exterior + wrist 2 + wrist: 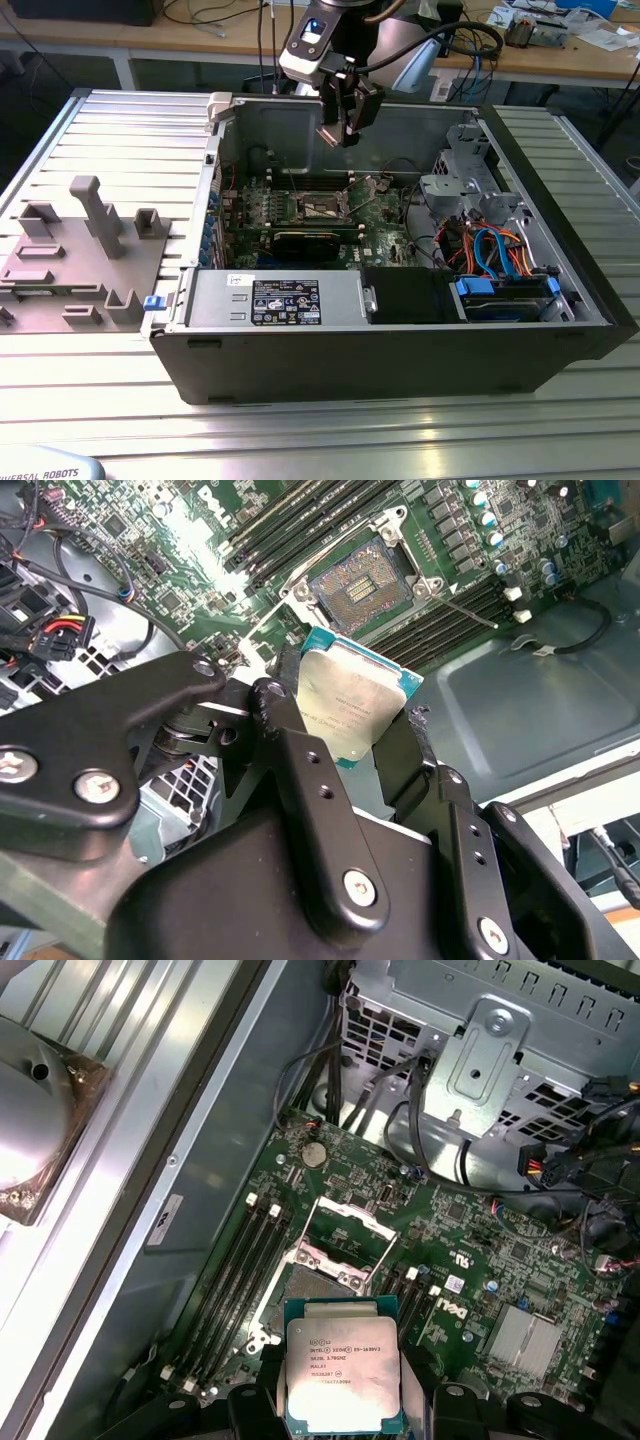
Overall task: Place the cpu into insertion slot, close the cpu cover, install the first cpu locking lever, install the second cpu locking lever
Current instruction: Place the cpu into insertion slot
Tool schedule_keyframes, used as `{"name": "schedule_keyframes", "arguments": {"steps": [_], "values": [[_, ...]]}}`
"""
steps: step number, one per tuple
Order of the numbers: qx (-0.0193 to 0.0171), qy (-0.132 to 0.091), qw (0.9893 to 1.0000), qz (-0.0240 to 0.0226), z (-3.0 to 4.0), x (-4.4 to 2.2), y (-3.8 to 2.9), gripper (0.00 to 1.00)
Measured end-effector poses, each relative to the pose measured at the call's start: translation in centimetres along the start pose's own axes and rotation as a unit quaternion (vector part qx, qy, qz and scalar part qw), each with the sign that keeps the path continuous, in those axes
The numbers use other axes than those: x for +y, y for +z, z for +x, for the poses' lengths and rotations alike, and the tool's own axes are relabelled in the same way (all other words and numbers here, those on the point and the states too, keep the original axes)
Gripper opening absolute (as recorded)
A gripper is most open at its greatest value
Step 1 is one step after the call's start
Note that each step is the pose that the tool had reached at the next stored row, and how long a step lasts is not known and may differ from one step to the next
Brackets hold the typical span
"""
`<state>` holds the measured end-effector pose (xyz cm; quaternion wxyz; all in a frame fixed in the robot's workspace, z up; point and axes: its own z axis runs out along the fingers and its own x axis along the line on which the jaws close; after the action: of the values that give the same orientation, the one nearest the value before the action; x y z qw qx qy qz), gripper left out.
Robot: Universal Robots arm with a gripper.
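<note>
Hand around cpu, above insertion slot

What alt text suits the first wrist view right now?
A black gripper holds a small square silver-topped cpu above a green circuit board. Just beyond it lies the empty square insertion slot, its silvery metal cover frame swung open.

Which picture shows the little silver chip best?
The first wrist view: the cpu faces the camera, its silver top nearly whole. The second wrist view shows it tilted, edges hidden by the claw. In the exterior view it is too small to tell.
</note>
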<state>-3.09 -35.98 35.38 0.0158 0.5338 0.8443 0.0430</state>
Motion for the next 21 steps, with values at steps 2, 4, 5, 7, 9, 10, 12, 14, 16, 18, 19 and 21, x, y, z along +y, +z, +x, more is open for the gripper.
{"name": "schedule_keyframes", "arguments": {"steps": [2, 4, 5, 7, 9, 10, 12, 14, 16, 18, 19, 21], "values": [[0.0000, 0.001, 1.0000, 0.0000, 0.00, 0.00, 0.00, 0.54], [-0.0001, 0.001, 1.0000, 0.0000, 0.00, 0.00, 0.00, 0.54], [-0.0002, 0.002, 1.0000, 0.0000, 0.00, 0.00, 0.00, 0.54], [-0.0002, 0.003, 1.0000, 0.0000, 0.00, 0.00, 0.00, 0.54], [-0.0003, 0.004, 1.0000, -0.0001, 0.00, 0.00, 0.00, 0.54], [-0.0003, 0.004, 1.0000, -0.0001, 0.00, 0.00, 0.00, 0.54], [-0.0004, 0.005, 1.0000, -0.0001, 0.00, 0.00, 0.00, 0.54], [-0.0005, 0.006, 1.0000, -0.0001, 0.00, 0.00, 0.00, 0.54], [-0.0005, 0.006, 1.0000, -0.0001, 0.00, 0.00, 0.00, 0.54], [-0.0006, 0.007, 1.0000, -0.0001, 0.00, 0.00, 0.00, 0.54], [-0.0007, 0.007, 1.0000, -0.0002, 0.00, 0.00, 0.00, 0.54], [-0.0008, 0.008, 1.0000, -0.0001, 0.00, 0.00, 0.00, 0.54]]}}
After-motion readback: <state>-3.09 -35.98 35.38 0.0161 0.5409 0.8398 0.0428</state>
